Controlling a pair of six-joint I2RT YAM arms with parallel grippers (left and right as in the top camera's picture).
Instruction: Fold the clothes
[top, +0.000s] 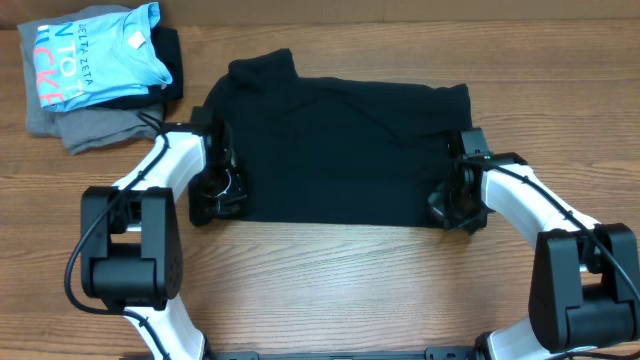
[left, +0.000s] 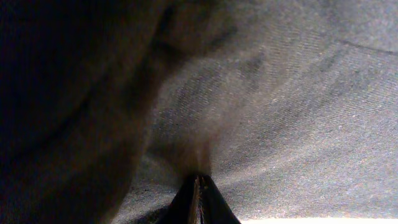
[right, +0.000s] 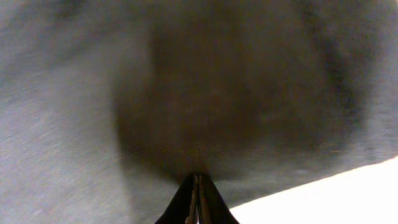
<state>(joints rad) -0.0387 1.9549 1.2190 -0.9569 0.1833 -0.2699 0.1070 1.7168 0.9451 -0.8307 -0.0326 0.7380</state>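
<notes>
Wooden table (top: 330, 270) bears the black T-shirt (top: 340, 150) spread centrally, left gripper (top: 220, 190) and right gripper (top: 455, 200) seemingly pinched tight on its near corners; raising both evenly should keep the fold square.

T-shirt (top: 340, 150) is showing plain black throughout, with no print. In both wrist views its weave is reading charcoal grey where light is catching it.

Table (top: 350, 285) is showing warm brown wood grain, with streaks running side to side.

Folded shirt (top: 100, 50) at far left is showing light blue with white lettering, some letters running pinkish-red, and a small orange neck tag. Garment (top: 85, 128) beneath it is showing mid grey. A dark layer (top: 172, 60) is peeking out black between them.

Left arm (top: 168, 165) and right arm (top: 530, 200) are showing white shells with black joints and bases.

Left gripper (top: 216, 194) and right gripper (top: 452, 204) are both showing black.
</notes>
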